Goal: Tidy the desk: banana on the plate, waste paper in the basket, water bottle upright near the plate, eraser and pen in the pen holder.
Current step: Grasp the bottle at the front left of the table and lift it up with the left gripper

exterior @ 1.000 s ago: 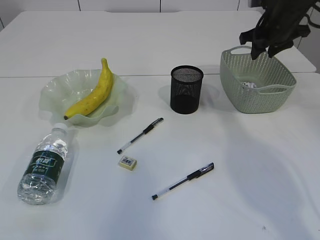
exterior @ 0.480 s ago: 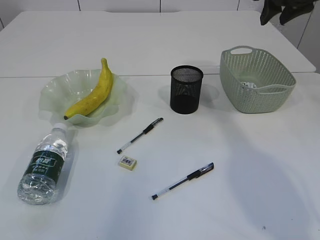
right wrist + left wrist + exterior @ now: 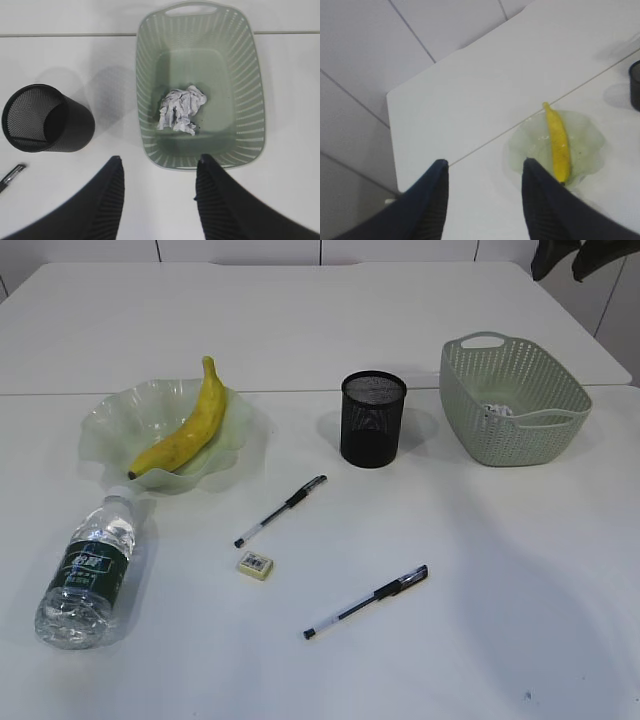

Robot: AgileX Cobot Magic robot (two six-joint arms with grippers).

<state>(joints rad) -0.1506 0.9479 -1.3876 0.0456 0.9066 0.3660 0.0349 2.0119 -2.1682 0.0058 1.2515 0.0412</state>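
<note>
The yellow banana (image 3: pixel 190 425) (image 3: pixel 557 140) lies in the pale green plate (image 3: pixel 105 425) (image 3: pixel 587 142). A crumpled waste paper (image 3: pixel 180 109) (image 3: pixel 498 410) rests inside the green basket (image 3: pixel 520 430) (image 3: pixel 250 100). The water bottle (image 3: pixel 88 570) lies on its side, front left. Two pens (image 3: pixel 282 510) (image 3: pixel 368 602) and a small eraser (image 3: pixel 255 565) lie on the table in front of the black mesh pen holder (image 3: pixel 373 420) (image 3: pixel 45 120). My right gripper (image 3: pixel 159 162) hangs open and empty high above the basket's near side. My left gripper (image 3: pixel 485 164) is open and empty, high over the table left of the plate.
The white table (image 3: pixel 480 570) extends to a far edge; a seam runs across it behind the plate. Part of my right arm (image 3: pixel 560 255) shows at the top right corner. A tiled floor lies beyond the table's left corner in the left wrist view.
My right arm has risen from just above the basket up and back, nearly out of the exterior view. The objects on the table have not moved.
</note>
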